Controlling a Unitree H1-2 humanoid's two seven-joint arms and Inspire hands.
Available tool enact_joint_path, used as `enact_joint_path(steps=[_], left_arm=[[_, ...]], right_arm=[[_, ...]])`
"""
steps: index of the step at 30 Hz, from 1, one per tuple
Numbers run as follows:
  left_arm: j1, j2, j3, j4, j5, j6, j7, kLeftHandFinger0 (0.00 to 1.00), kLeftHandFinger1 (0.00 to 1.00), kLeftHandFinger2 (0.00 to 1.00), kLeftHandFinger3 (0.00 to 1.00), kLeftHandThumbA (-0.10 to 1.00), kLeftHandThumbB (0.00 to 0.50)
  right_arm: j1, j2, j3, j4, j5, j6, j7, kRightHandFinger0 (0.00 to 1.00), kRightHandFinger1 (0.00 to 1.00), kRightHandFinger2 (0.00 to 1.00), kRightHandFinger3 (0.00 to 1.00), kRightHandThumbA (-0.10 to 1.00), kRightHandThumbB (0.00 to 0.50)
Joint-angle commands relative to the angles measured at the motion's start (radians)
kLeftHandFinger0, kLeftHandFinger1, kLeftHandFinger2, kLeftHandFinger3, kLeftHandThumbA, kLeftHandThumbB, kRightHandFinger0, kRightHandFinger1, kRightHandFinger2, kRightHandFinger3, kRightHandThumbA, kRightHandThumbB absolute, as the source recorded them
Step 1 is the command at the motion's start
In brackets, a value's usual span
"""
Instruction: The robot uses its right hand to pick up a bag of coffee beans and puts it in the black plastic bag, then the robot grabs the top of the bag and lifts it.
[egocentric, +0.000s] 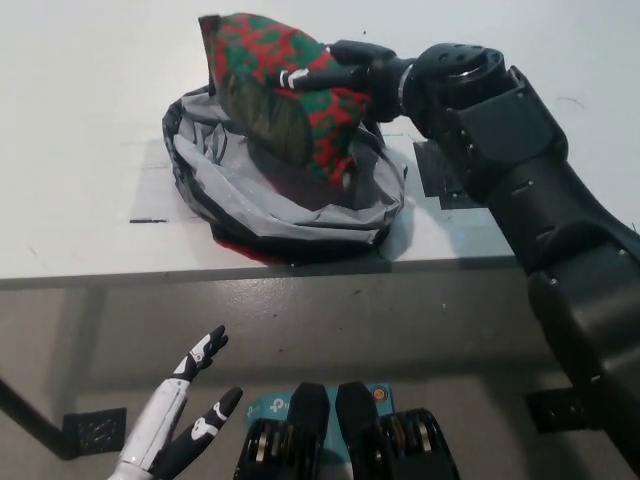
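A white table (80, 120) fills the upper part of the view, its front edge running straight across. Black tape (440, 170) is stuck on its top at the right, and a short dark mark (146, 220) lies at the left. Below is a grey floor (330, 330) with two black squares (92, 432) on it.

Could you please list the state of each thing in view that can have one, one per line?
Coffee bean bag: held by the right hand, tilted, its lower end inside the bag's mouth.
Black plastic bag: lying on the white table, mouth wide open.
Right hand: shut on the coffee bean bag.
Left hand: open, resting below the table's edge, holding nothing.
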Motion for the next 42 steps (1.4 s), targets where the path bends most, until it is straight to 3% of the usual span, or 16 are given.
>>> enact_joint_path(steps=[1, 3, 6, 11, 19, 23, 27, 34, 36, 37, 38, 39, 40, 42], left_arm=[[-0.009, 0.013, -0.002, -0.019, 0.002, -0.013, -0.007, 1.0, 1.0, 1.0, 1.0, 0.9, 0.14], [-0.011, 0.012, -0.001, -0.013, -0.004, -0.018, -0.008, 1.0, 1.0, 1.0, 1.0, 0.9, 0.145], [-0.017, 0.013, -0.003, -0.01, -0.004, -0.017, -0.011, 1.0, 1.0, 1.0, 1.0, 0.9, 0.146], [-0.021, 0.016, -0.004, -0.017, 0.0, -0.003, -0.016, 1.0, 1.0, 1.0, 1.0, 0.92, 0.162], [-0.032, 0.02, -0.008, -0.013, 0.004, 0.0, -0.02, 1.0, 1.0, 1.0, 1.0, 0.92, 0.163], [-0.033, 0.022, -0.012, -0.015, 0.0, 0.009, -0.025, 1.0, 1.0, 1.0, 1.0, 0.94, 0.179], [-0.041, 0.023, -0.013, -0.015, -0.006, 0.008, -0.03, 1.0, 1.0, 1.0, 1.0, 0.93, 0.165], [-0.05, 0.025, -0.015, -0.017, -0.012, 0.017, -0.041, 1.0, 1.0, 1.0, 1.0, 0.93, 0.178], [-0.053, 0.027, -0.015, -0.015, -0.013, 0.017, -0.045, 1.0, 1.0, 1.0, 1.0, 0.93, 0.172], [-0.054, 0.027, -0.015, -0.017, -0.006, 0.02, -0.045, 1.0, 1.0, 1.0, 1.0, 0.93, 0.174], [-0.054, 0.027, -0.015, -0.017, -0.006, 0.02, -0.045, 1.0, 1.0, 1.0, 1.0, 0.93, 0.174], [-0.054, 0.028, -0.016, -0.019, -0.002, 0.023, -0.046, 1.0, 1.0, 1.0, 1.0, 0.93, 0.181], [-0.055, 0.029, -0.017, -0.019, -0.001, 0.025, -0.047, 1.0, 1.0, 1.0, 1.0, 0.93, 0.182], [-0.058, 0.031, -0.018, -0.018, 0.0, 0.024, -0.049, 1.0, 1.0, 1.0, 1.0, 0.93, 0.184]], right_arm=[[-0.1, -0.028, 0.049, -0.059, -0.076, -0.109, 0.041, 0.09, 0.57, 0.95, 1.0, -0.1, 0.176], [-0.104, -0.03, 0.07, -0.072, -0.092, -0.108, 0.048, 0.08, 0.54, 0.93, 1.0, -0.1, 0.191], [-0.103, -0.034, 0.114, -0.085, -0.131, -0.149, 0.062, 0.2, 0.64, 0.95, 0.95, -0.1, 0.194], [-0.1, -0.035, 0.137, -0.09, -0.152, -0.186, 0.073, 0.24, 0.67, 0.95, 0.95, -0.1, 0.193], [-0.089, -0.042, 0.142, -0.094, -0.178, -0.226, 0.083, 0.24, 0.67, 0.93, 0.92, -0.1, 0.197], [-0.082, -0.045, 0.153, -0.091, -0.199, -0.262, 0.089, 0.22, 0.59, 0.82, 0.85, -0.1, 0.203], [-0.08, -0.044, 0.142, -0.065, -0.198, -0.303, 0.093, 0.23, 0.59, 0.78, 0.81, -0.1, 0.21], [-0.066, -0.058, 0.122, -0.095, -0.194, -0.262, 0.083, 0.24, 0.6, 0.79, 0.83, -0.1, 0.201], [-0.064, -0.057, 0.098, -0.104, -0.174, -0.217, 0.078, 0.23, 0.59, 0.75, 0.76, -0.06, 0.202], [-0.058, -0.054, 0.073, -0.115, -0.159, -0.174, 0.054, 0.38, 0.74, 0.98, 1.0, 0.15, 0.202], [-0.058, -0.054, 0.073, -0.115, -0.159, -0.174, 0.054, 0.38, 0.74, 0.98, 1.0, 0.15, 0.202], [-0.051, -0.054, 0.065, -0.126, -0.169, -0.153, 0.032, 0.64, 0.89, 1.0, 1.0, 0.29, 0.208], [-0.046, -0.06, 0.084, -0.137, -0.199, -0.16, 0.019, 0.82, 1.0, 1.0, 1.0, 0.35, 0.237], [-0.034, -0.075, 0.134, -0.164, -0.273, -0.176, -0.005, 1.0, 1.0, 1.0, 1.0, 0.43, 0.248]])
